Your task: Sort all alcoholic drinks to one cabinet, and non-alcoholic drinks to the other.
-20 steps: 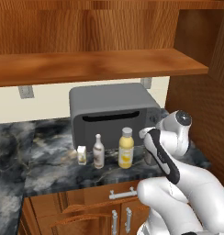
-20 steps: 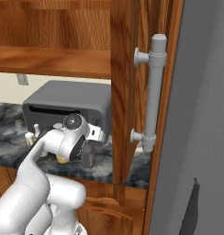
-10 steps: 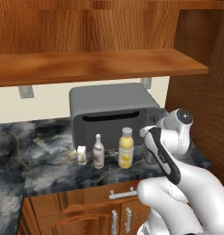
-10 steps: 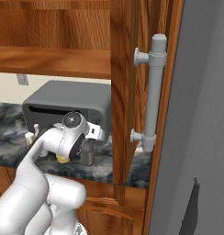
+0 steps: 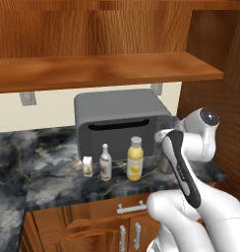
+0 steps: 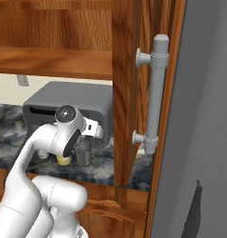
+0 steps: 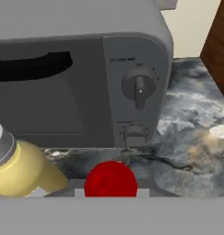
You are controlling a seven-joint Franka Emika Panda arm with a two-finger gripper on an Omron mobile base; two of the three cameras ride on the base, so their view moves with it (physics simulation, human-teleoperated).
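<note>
The jaws are closed on the dark bottle (image 6: 83, 153), its red cap (image 7: 110, 179) below the hand camera. The yellow juice bottle (image 5: 135, 158), white bottle (image 5: 105, 162) and carton (image 5: 87, 166) stand left of it on the marble surface (image 5: 48, 172), before the grey oven (image 5: 119, 123).

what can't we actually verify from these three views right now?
- Squat dark bottle with red cap: hand view cuts off the body at the bottom edge; in the right base view the arm covers only its top.
- Gripper: fingertips and their contact with that bottle hidden by the wrist in both base views.
- Small cream carton: too small to read in the left base view.
- Plump yellow bottle: mostly hidden behind the arm in the right base view.
</note>
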